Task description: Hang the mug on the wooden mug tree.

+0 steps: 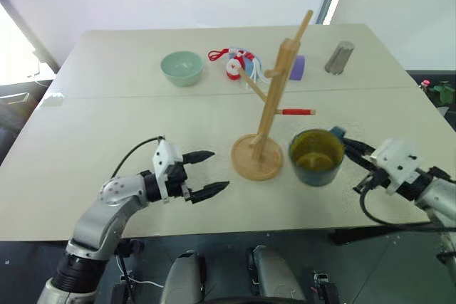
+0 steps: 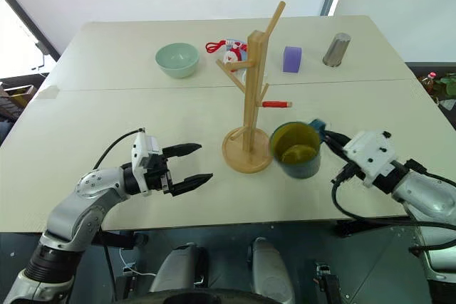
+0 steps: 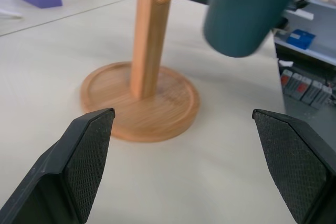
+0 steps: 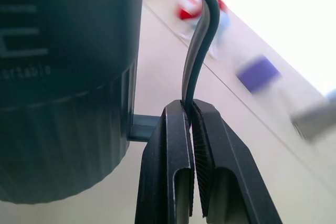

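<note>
Right gripper (image 4: 190, 109) jaws clamped on the mug (image 1: 315, 156) handle — left gripper (image 1: 206, 173) jaws wide apart, empty.

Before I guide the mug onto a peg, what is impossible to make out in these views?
- Mug handle: in the left eye view partly hidden by the right claw.
- Red and white item behind the wooden mug tree: partly covered by its post, identity unclear.
- Right wrist view: far objects blurred.
- Left wrist view: mug top cut off by the edge; left claw open.
</note>
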`<control>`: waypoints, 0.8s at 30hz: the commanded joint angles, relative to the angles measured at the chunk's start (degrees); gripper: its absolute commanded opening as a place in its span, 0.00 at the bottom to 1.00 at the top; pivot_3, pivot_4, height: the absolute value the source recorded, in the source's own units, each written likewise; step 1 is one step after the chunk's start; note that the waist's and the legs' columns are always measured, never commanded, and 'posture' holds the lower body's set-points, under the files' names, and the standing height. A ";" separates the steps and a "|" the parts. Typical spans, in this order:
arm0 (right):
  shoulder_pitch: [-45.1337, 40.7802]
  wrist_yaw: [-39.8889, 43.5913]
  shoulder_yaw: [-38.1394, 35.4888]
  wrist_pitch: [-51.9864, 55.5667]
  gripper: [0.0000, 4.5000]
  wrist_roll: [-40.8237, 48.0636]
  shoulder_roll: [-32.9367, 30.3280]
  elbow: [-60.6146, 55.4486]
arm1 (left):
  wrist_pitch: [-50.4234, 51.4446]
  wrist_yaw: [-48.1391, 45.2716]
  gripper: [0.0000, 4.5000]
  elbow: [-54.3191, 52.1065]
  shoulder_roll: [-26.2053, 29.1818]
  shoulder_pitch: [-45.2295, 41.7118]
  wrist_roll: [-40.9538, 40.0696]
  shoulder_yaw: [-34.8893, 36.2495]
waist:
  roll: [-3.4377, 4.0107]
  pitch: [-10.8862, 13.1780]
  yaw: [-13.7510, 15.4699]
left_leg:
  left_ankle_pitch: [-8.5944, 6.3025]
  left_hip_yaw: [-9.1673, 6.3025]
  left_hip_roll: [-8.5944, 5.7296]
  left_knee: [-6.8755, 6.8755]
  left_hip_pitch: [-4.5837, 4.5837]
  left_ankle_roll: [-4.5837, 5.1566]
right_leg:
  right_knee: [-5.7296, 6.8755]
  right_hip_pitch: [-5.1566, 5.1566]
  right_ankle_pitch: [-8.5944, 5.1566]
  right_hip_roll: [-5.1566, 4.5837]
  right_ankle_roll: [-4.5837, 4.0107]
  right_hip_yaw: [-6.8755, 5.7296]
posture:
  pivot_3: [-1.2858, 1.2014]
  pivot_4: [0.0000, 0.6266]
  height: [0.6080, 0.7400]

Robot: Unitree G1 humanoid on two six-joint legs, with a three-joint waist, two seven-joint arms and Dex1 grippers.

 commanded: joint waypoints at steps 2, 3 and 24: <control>-4.88 0.54 -1.22 4.07 0.02 1.72 -2.51 -7.07 | -1.89 -1.03 1.00 0.21 0.46 -1.15 -0.24 2.20 | -0.02 0.01 0.05 | 0.00 0.02 -0.01 0.00 -0.02 0.00 | -0.01 0.00 0.00 -0.04 0.00 0.01 | 0.52 0.24 1.00; -5.65 0.88 -1.21 4.74 0.02 1.52 -3.07 -7.92 | -2.00 -1.20 1.00 0.42 0.51 -1.20 -0.23 2.37 | -0.02 0.01 0.08 | 0.00 0.01 -0.01 0.00 -0.03 0.00 | -0.02 -0.01 0.00 -0.04 -0.01 0.00 | 0.52 0.24 1.00; -14.12 3.37 0.30 9.57 0.02 -0.57 -5.33 -9.26 | 2.62 -4.76 1.00 -4.33 1.88 -5.41 -7.15 3.83 | -0.04 0.02 0.11 | -0.01 -0.01 -0.02 -0.01 -0.08 0.00 | -0.06 0.00 0.00 -0.07 -0.01 -0.02 | 0.52 0.24 1.00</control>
